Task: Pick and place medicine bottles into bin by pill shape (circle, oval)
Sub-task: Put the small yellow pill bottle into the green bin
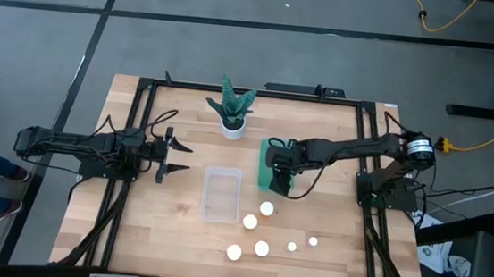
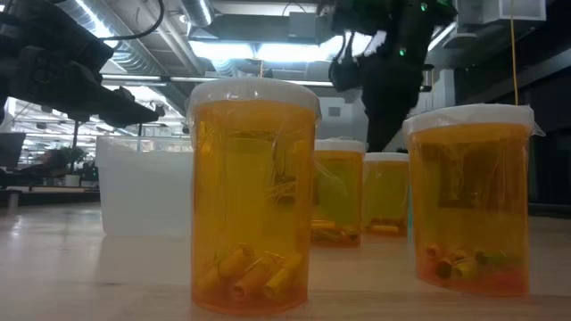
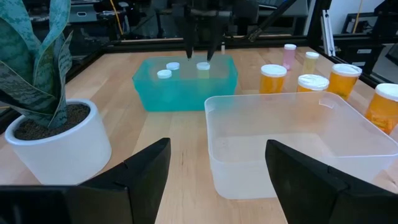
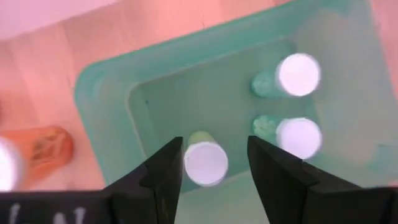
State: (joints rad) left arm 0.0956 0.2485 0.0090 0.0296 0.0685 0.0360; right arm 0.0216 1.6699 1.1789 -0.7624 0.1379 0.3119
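My right gripper (image 1: 278, 166) hangs open over the green bin (image 1: 264, 171), fingers pointing down. In the right wrist view its fingers (image 4: 168, 165) stand on either side of a small white-capped bottle (image 4: 206, 163) that stands upright on the bin's floor; a gap shows on one side. Two more small bottles (image 4: 298, 74) (image 4: 298, 137) stand in the bin. My left gripper (image 1: 183, 155) is open and empty, left of the clear bin (image 1: 221, 195). Several larger orange bottles (image 1: 267, 208) (image 1: 262, 247) and two smaller ones (image 1: 292, 246) (image 1: 313, 241) stand on the table near its front edge.
A potted plant in a white pot (image 1: 232, 119) stands behind the clear bin, near the table's far edge. The clear bin (image 3: 292, 137) holds nothing. Black frame rails run along the table's left and right sides.
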